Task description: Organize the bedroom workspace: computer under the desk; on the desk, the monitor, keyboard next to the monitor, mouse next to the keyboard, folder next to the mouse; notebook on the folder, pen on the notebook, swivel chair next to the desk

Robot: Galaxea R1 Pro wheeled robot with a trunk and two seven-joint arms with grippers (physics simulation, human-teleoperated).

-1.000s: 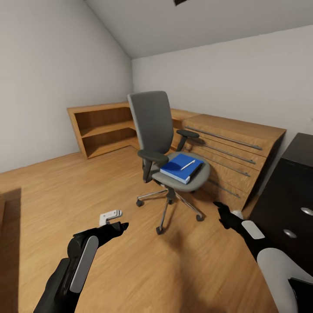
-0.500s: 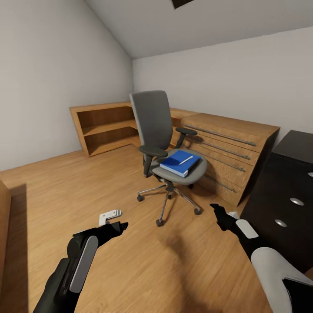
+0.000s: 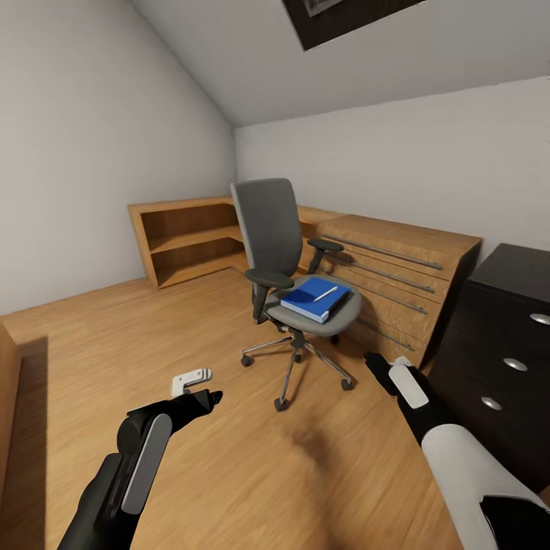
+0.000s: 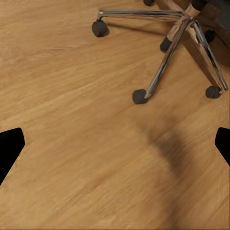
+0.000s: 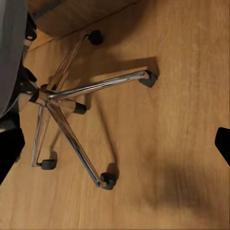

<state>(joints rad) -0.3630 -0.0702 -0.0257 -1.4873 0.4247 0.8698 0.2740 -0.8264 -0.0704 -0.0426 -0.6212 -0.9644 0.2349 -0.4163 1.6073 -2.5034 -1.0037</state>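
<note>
Sloped white ceiling with a dark-framed skylight (image 3: 347,19) tops this attic bedroom, over a light wood floor (image 3: 99,336). Near the room's middle stands the grey swivel chair (image 3: 286,263), its chrome five-star base (image 5: 72,103) on castors. On its seat lies the blue folder (image 3: 313,298), a slim white pen (image 3: 326,292) resting on top — no notebook can be made out there. Behind the chair sits a wooden chest with bar handles (image 3: 397,279), a low wooden shelf unit (image 3: 187,238) to its left, and black drawers with round silver knobs (image 3: 508,344) at the right. The left gripper (image 3: 200,396) and right gripper (image 3: 376,363) hover low over the floor in front of the chair; both wrist views show dark fingertips (image 4: 9,143) at opposite edges — jaws wide, holding nothing.
</note>
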